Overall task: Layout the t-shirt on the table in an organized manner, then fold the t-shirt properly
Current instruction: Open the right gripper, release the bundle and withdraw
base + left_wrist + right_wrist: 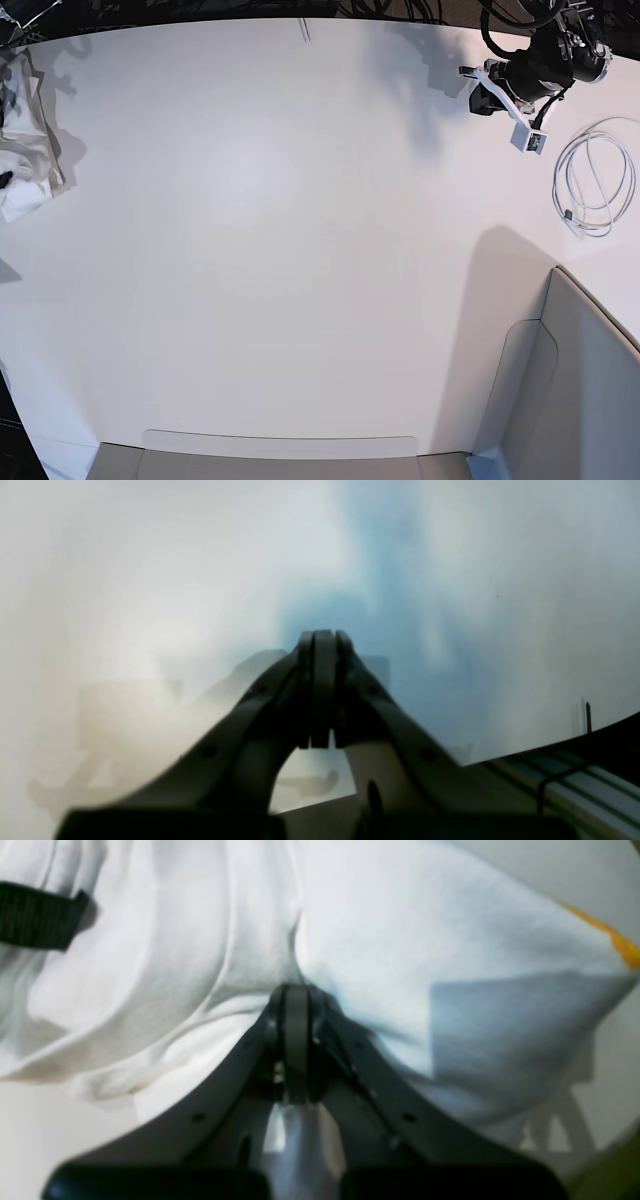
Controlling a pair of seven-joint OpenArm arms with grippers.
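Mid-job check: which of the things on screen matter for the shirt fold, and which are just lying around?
Part of the job:
- t-shirt, bunched at the table's far left edge
- table
- right end effector, shut on the t-shirt
- left end effector, shut, holding nothing

Just lying about:
- coiled white cable
- grey bin

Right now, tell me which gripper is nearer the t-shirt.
Right. The right gripper is clamped on the t-shirt at the table's far side; the left gripper is across it, shut.
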